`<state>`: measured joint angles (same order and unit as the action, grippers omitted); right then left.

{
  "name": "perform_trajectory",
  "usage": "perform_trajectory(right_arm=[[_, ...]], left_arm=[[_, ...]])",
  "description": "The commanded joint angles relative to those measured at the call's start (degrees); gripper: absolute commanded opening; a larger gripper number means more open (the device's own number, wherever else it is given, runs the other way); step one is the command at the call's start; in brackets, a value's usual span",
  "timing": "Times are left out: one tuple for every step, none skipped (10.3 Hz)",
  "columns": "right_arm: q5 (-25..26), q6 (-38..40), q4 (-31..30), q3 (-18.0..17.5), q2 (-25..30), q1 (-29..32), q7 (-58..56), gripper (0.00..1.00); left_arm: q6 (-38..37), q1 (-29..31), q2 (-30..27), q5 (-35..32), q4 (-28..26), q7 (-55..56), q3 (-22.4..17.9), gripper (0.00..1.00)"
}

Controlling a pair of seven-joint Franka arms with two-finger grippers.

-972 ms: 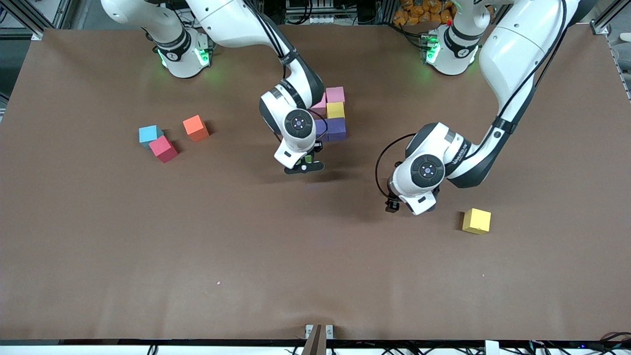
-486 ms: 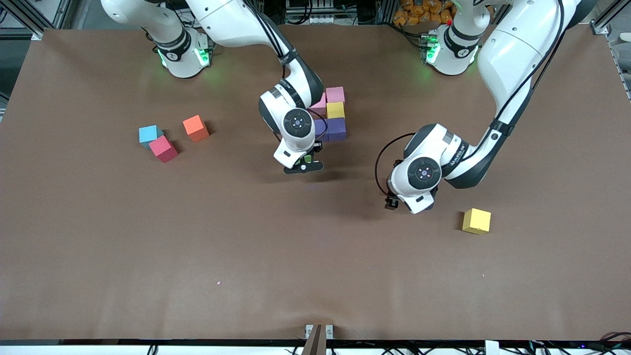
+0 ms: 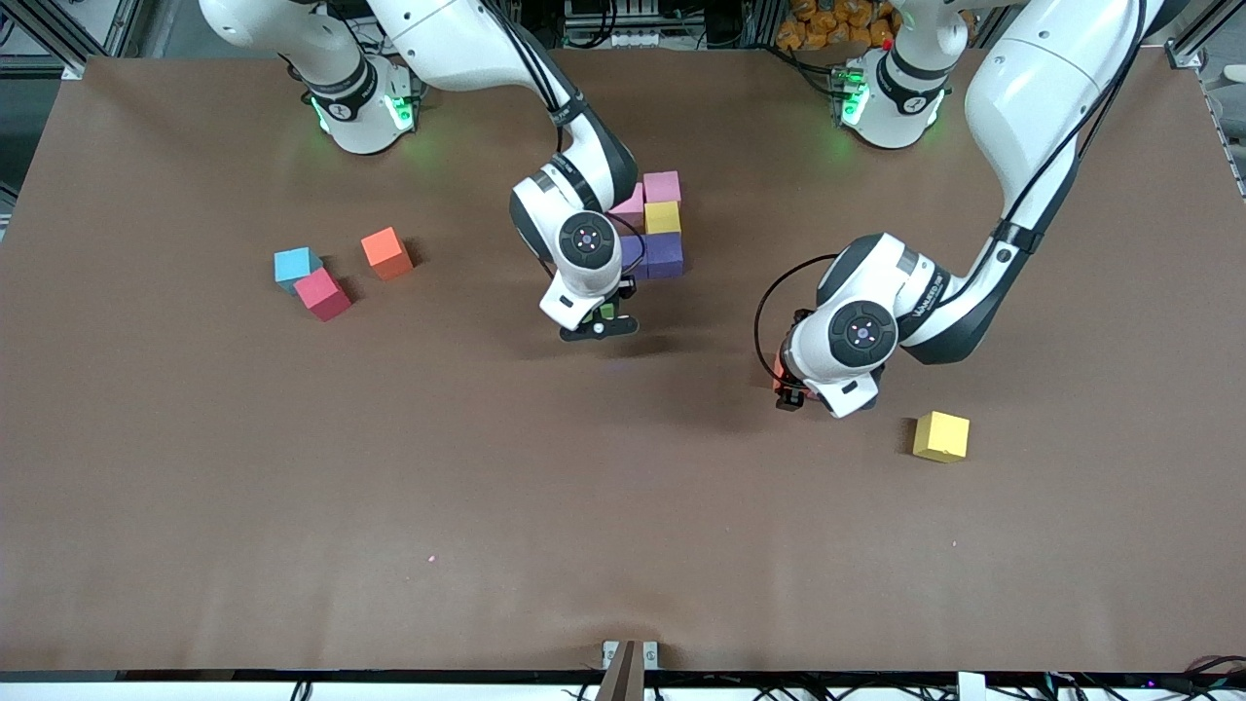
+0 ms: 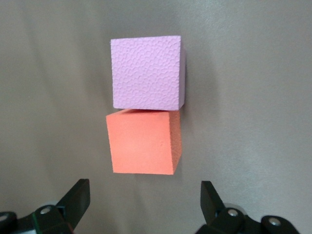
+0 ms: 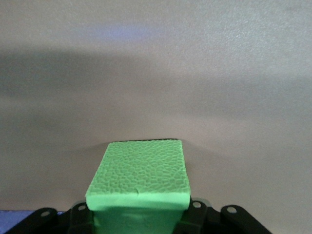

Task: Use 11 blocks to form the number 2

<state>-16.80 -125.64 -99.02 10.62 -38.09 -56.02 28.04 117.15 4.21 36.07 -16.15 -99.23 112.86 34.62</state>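
Note:
A cluster of blocks sits mid-table: two pink (image 3: 662, 185) (image 3: 631, 207), one yellow (image 3: 663, 217) and two purple (image 3: 666, 255), partly hidden by the right arm. My right gripper (image 3: 602, 326) (image 5: 139, 217) is shut on a green block (image 3: 607, 312) (image 5: 139, 178), just over the table beside the purple blocks. My left gripper (image 4: 144, 204) (image 3: 793, 382) hangs open over an orange block (image 4: 144, 142) (image 3: 779, 368) that touches a pink block (image 4: 147, 73). Neither block is between its fingers (image 4: 78, 197).
A light blue block (image 3: 295, 265), a red block (image 3: 322, 294) and an orange block (image 3: 386, 252) lie toward the right arm's end. A loose yellow block (image 3: 941, 435) lies near the left gripper, nearer the front camera. Brown table (image 3: 487, 506).
The left arm's hand has shifted toward its own end of the table, and the orange block's edge now shows beside it. The right arm has barely moved.

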Motion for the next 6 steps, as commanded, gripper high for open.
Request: perform_trajectory(right_arm=[[0.0, -1.0, -3.3, -0.5, 1.3, -1.0, 1.0, 0.12], [-0.2, -1.1, -3.3, -0.6, 1.3, -1.0, 1.1, 0.12], [-1.5, -1.2, -3.3, -0.6, 1.2, -1.0, 1.0, 0.12], [-2.0, -1.2, -3.2, -0.6, 1.2, -1.0, 1.0, 0.12], [-2.0, -1.2, -3.2, -0.6, 1.2, -1.1, 1.0, 0.12], [-2.0, -1.2, -3.2, -0.6, 1.2, -1.2, 1.0, 0.12]], left_arm=[[-0.2, 0.8, -1.4, -2.7, -2.3, 0.8, 0.9, 1.0], [0.3, 0.8, -1.4, -3.1, -2.5, 0.8, 0.9, 1.0], [0.5, 0.8, -1.2, -3.6, -2.8, 0.8, 0.9, 1.0], [1.2, 0.8, -0.7, -4.0, -2.8, 0.7, 0.9, 1.0], [1.8, 0.8, -0.6, -4.0, -2.8, 0.7, 0.9, 1.0], [1.8, 0.8, -0.4, -4.1, -3.1, 0.7, 0.9, 1.0]])
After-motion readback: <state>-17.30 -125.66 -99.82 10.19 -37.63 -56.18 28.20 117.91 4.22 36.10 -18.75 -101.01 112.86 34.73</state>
